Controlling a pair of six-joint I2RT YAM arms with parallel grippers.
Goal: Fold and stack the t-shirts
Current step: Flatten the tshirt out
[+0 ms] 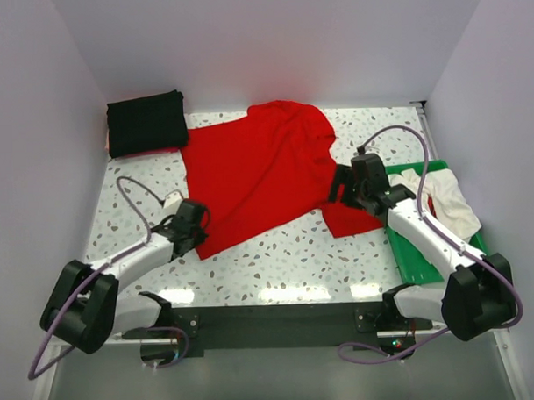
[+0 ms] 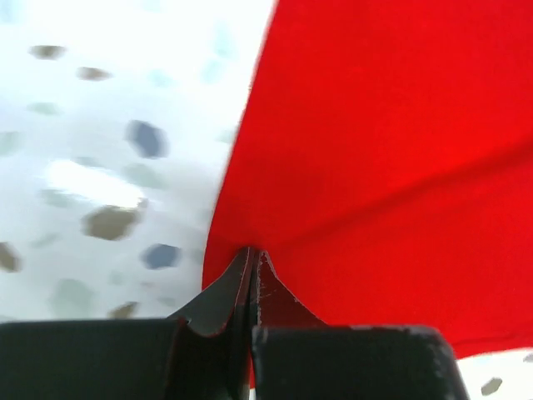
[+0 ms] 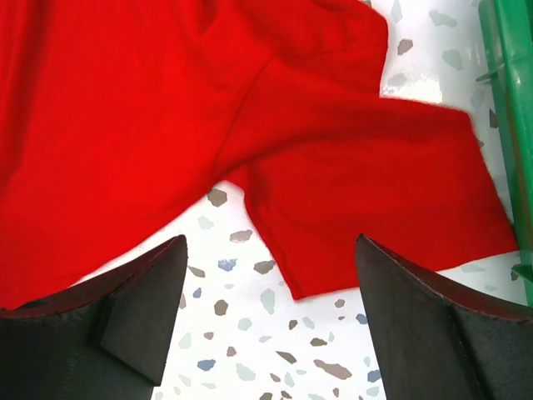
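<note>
At the near edge of the speckled table (image 1: 287, 262), the two arms are seen reaching forward over the work surface. The left gripper (image 1: 195, 225) is set low at the near left corner of the red t-shirt (image 1: 257, 170); in the left wrist view its jaws are pressed together, with the edge of the red t-shirt (image 2: 391, 150) pinched between the fingertips (image 2: 241, 279) and the cloth drawn into a small peak at that point. The right gripper (image 1: 341, 187) is held above the shirt's right side with its jaws spread wide and nothing between them; in the right wrist view one sleeve of the red t-shirt (image 3: 375, 183) is shown lying flat on the table just past the fingers (image 3: 150, 292), with the wall of the green tray (image 3: 510, 100) just beside it at the right.

The red t-shirt is spread across the middle of the table, bunched at its far end. At the right side of the table the green tray (image 1: 418, 258) is partly hidden by the right arm, and a crumpled whitish t-shirt (image 1: 449, 198) is draped over its far end. In the far left corner a black t-shirt (image 1: 146, 123) is laid folded into a neat square.
</note>
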